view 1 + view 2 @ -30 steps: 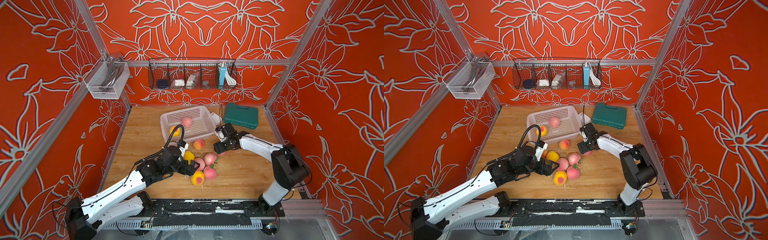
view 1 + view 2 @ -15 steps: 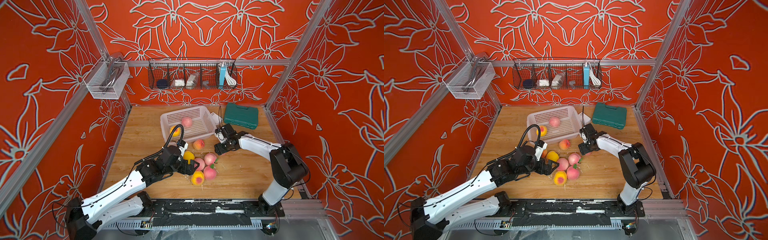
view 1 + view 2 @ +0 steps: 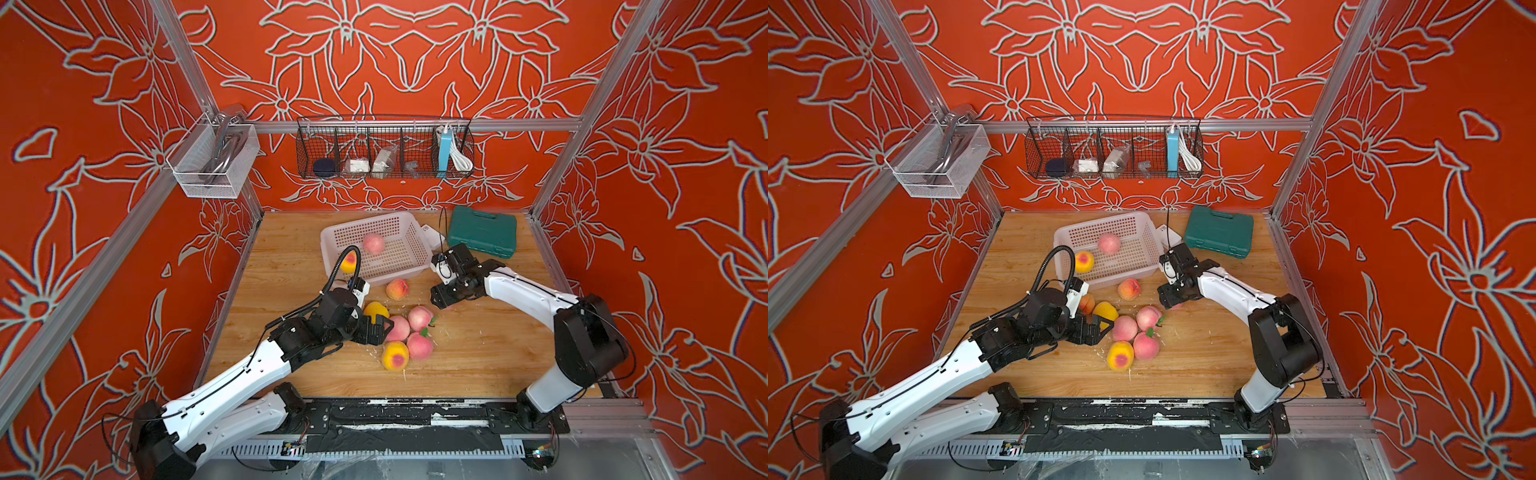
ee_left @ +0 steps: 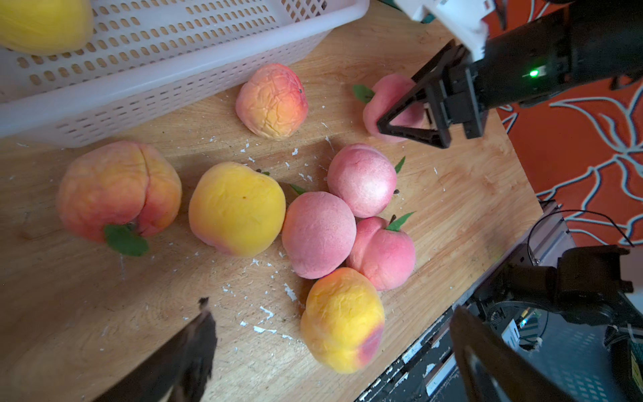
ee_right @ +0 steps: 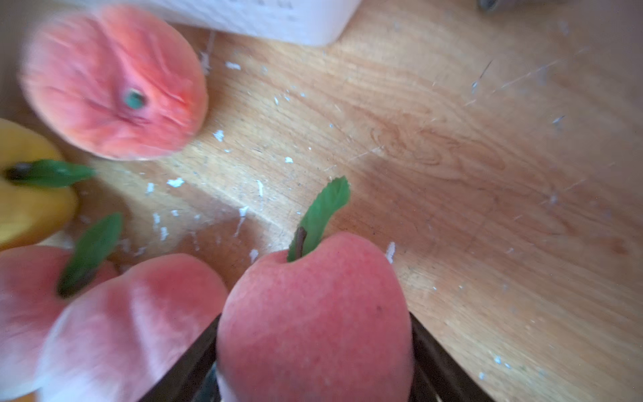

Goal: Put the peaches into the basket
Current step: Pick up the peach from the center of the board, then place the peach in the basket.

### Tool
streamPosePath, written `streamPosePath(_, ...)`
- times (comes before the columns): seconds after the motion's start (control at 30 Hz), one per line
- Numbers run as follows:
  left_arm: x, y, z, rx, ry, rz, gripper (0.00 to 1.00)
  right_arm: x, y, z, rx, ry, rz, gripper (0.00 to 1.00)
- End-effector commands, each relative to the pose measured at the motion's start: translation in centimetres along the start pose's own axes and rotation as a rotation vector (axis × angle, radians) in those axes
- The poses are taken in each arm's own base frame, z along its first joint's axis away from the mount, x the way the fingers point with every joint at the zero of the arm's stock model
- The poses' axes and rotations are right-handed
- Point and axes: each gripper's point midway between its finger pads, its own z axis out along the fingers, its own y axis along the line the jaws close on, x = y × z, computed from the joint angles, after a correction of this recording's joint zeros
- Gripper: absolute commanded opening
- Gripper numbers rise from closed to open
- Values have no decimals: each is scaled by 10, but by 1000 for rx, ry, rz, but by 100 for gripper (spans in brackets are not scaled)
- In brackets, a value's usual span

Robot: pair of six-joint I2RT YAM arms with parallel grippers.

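Pink and yellow-orange peaches (image 4: 318, 235), count ten. Left claw (image 3: 374, 330): wide open, empty, above bunch. White basket (image 4: 174, 78): two inside. Wooden table (image 3: 478, 353): eight; six bunched, one alone beside basket, one in right claw (image 3: 439, 298), clamped on leafed pink peach (image 5: 313, 313). Probably light, soft, wrinkly foam; pinch gently across widest part, clear of leaf.

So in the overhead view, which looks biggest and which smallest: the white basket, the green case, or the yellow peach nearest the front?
Largest to smallest, as seen in a top view:
1. white basket
2. green case
3. yellow peach
The gaps are clear, with no near ties.
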Motion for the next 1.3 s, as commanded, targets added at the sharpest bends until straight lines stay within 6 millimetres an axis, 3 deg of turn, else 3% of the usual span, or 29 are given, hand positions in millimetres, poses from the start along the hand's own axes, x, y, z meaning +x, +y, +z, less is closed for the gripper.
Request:
streamPosePath(0.0,-4,5,-6,-8,-18,-24,98,-19,8,-40,-19,-75,-35,69)
streamPosePath(0.23,-10,23,-8,-56,4,-68,98,-60,17,-87,-29,-182,-89,70)
streamPosePath(0.47,-19,34,-9,-70,9,-111,99,-112,27,-91,-67,-259,-106,71)
streamPosePath(0.6,-27,37,-9,-68,5,-133,99,-143,36,-82,-90,-289,-108,71)
streamPosePath(0.9,-49,36,-14,-51,-28,-149,99,-198,41,-34,-82,-293,-112,71)
streamPosePath(1.27,-57,46,-6,-70,-13,-174,99,-232,27,24,9,-247,-158,71)
